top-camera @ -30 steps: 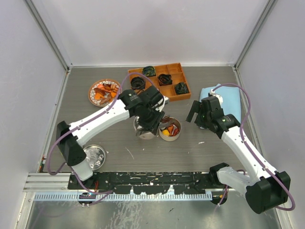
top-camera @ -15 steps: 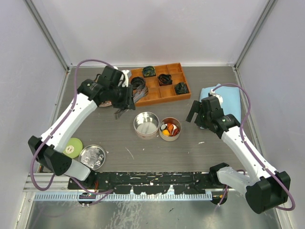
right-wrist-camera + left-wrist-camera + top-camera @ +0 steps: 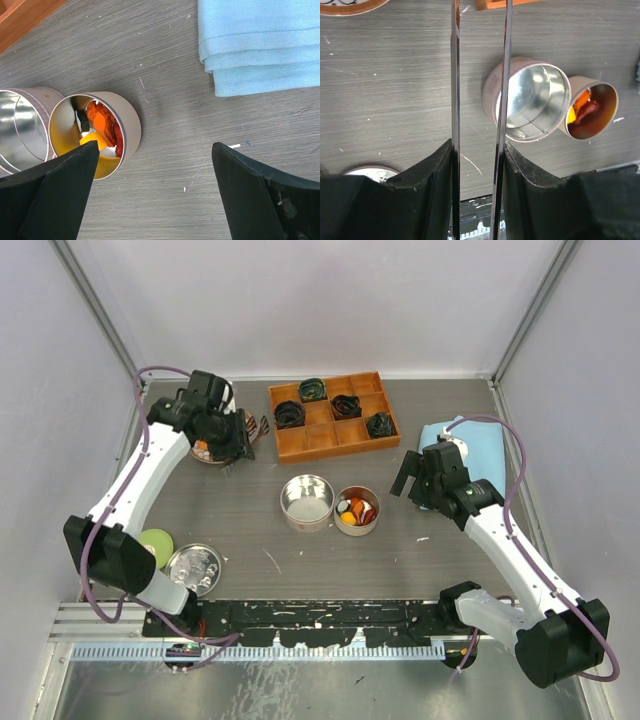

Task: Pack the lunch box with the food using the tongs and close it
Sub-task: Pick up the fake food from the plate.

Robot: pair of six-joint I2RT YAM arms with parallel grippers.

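Silver tongs point(image 3: 455, 90): pinched in the left claw point(image 3: 477, 145), both thin arms squeezed between its pads with a slim gap between them.
Left claw spot: up over the plate point(image 3: 203, 453), far left of the bench point(image 3: 250, 530).
Right claw point(image 3: 153, 146): spread wide, holding nothing, hovering near the blue cloth point(image 3: 260, 45).
Food point(image 3: 102, 127): orange and red chunks sit in the right-hand tin point(image 3: 357, 511); the neighbour tin point(image 3: 535, 102) is bare.
Risk: a slick chunk could squirt from the tips onto the bench mid-carry, or the tongs could twist in the pinch.
Views: the top view places the claw over the plate. The left wrist view cuts off the tong tips. All three views look into the filled tin.
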